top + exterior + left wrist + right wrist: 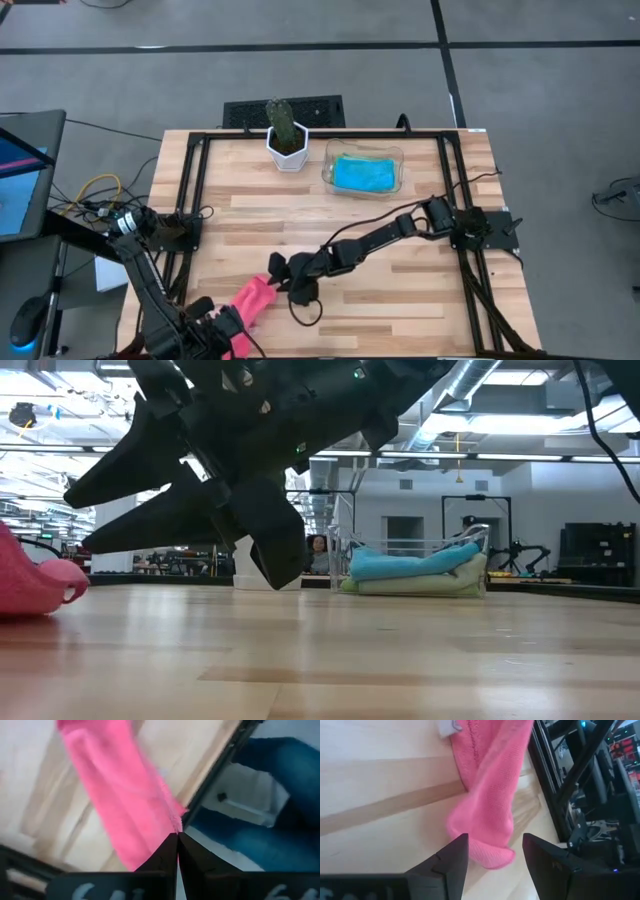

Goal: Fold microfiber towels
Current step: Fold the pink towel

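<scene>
High view: the left pincer (232, 328) grips the pink towel (252, 297) at the tabletop's (400, 290) near edge; the right pincer (281, 268) hovers beside it. Left wrist view: fingers pinched shut on pink cloth. Right wrist view: fingers (451, 857) spread wide over the towel's end.

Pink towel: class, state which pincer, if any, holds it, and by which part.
The left pincer is shut on the pink towel, pinching its edge. The right pincer is open beside the towel's other end, holding nothing.
</scene>
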`<state>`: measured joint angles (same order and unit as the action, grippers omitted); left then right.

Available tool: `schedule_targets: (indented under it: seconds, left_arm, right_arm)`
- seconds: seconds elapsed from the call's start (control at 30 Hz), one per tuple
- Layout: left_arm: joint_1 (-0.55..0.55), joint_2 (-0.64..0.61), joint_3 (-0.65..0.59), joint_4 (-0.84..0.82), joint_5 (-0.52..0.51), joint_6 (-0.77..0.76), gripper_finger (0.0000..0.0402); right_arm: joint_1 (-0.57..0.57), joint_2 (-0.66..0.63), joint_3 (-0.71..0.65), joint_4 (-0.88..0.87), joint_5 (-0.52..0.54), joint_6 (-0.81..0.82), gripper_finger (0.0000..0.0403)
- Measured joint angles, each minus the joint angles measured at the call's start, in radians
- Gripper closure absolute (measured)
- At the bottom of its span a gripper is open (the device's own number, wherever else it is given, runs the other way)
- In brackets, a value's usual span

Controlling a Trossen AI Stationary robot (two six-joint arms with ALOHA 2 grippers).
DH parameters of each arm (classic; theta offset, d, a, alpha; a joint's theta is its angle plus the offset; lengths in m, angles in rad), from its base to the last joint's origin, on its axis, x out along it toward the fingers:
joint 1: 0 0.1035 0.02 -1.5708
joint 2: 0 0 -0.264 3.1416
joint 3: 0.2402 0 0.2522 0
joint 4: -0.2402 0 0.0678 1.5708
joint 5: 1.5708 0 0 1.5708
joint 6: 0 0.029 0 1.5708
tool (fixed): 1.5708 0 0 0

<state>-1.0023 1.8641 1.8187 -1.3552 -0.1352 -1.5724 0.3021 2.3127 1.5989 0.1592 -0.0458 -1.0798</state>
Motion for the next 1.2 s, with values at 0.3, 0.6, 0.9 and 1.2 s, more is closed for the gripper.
schedule_targets:
  seconds: [0.3, 0.6, 0.9, 1.2]
  left_arm:
    - [0.005, 0.0, 0.005, -0.103, 0.109, 0.006, 0.0401]
    - [0.029, -0.015, 0.009, -0.102, 0.093, -0.001, 0.0401]
    - [0.047, -0.015, 0.16, -0.17, -0.03, 0.037, 0.0401]
    - [0.058, -0.015, 0.203, -0.176, -0.042, 0.038, 0.0401]
  right_arm:
    - [0.023, 0.0, 0.0, -0.001, -0.004, 0.052, 0.0191]
    - [0.045, -0.001, -0.001, 0.069, -0.011, 0.094, 0.0191]
    - [0.043, -0.001, -0.001, 0.069, -0.019, 0.139, 0.0191]
    - [0.027, -0.001, -0.001, 0.125, -0.017, 0.183, 0.0191]
